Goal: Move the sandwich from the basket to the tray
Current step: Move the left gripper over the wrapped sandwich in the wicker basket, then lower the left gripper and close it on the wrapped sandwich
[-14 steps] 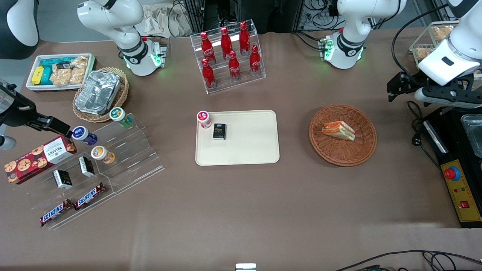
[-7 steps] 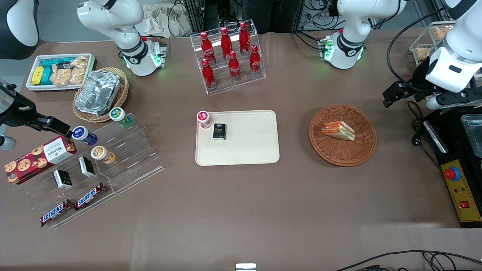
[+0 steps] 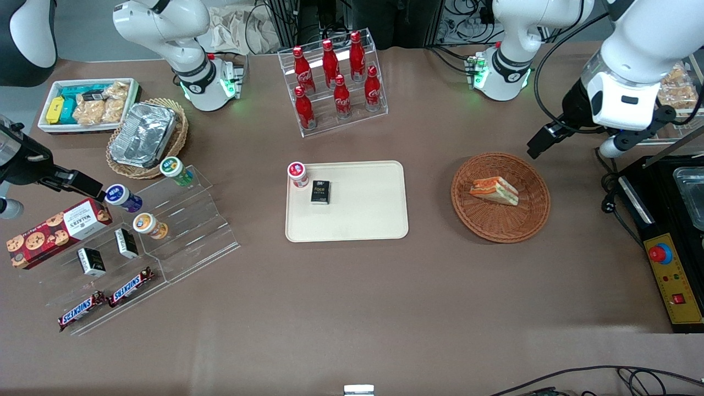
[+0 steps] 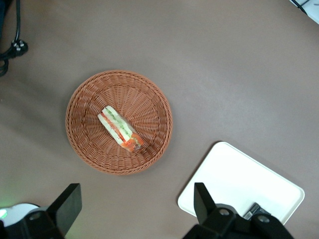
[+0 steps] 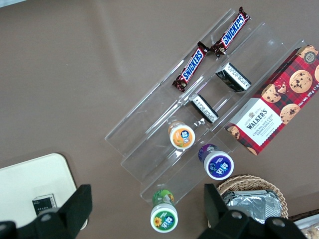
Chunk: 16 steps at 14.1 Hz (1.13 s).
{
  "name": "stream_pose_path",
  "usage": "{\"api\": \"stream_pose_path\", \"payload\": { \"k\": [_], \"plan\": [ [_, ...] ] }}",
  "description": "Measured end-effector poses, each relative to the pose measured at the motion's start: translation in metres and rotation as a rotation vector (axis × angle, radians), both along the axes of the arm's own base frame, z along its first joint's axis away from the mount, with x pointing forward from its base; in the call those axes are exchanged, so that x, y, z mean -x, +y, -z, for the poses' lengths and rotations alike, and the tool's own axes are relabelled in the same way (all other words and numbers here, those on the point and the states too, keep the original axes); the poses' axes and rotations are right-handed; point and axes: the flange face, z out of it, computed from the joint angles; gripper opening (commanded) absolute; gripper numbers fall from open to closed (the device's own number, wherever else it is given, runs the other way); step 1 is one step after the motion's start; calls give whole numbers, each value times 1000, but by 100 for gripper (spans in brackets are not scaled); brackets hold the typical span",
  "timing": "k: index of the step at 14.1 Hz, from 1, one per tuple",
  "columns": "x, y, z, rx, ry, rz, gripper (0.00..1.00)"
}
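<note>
While the arm hangs high: the left gripper (image 4: 134, 211) is spread wide, both dark fingers (image 4: 67, 204) grasping nothing.
Sandwich: the small triangular white-bread sandwich with orange-red and green filling (image 3: 494, 190) (image 4: 119, 129) lies in the round reddish-brown wicker basket (image 3: 532, 219) (image 4: 152, 97), well apart from the fingers, at centre-right of the front view.
Tray: the cream-beige rectangular plastic tray (image 3: 363, 220) (image 4: 234, 181) sits mid-frame in the front view, toward the parked arm's end from the basket.
On the tray: a small black box (image 3: 320, 192) and a red-capped white jar (image 3: 297, 174) at its upper-left corner.
Obstacles: bare brown table (image 3: 429, 192) between basket and tray.
Change: against a second ago, the arm has swung level toward the basket; sandwich unmoved.
</note>
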Motion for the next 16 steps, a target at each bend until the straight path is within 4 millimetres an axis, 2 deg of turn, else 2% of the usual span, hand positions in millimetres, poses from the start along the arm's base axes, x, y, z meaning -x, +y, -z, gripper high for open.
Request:
{"api": "stream_pose_path", "payload": {
  "k": [3,6,8,13,16],
  "plan": [
    [0,-1,14,-6,31,-57,100],
    [2,0,50,-22,87,-92,100],
    [0,1,87,-26,97,-133,100],
    [13,8,200,-37,121,-200,100],
    [25,12,250,-43,128,-276,100]
  ]
}}
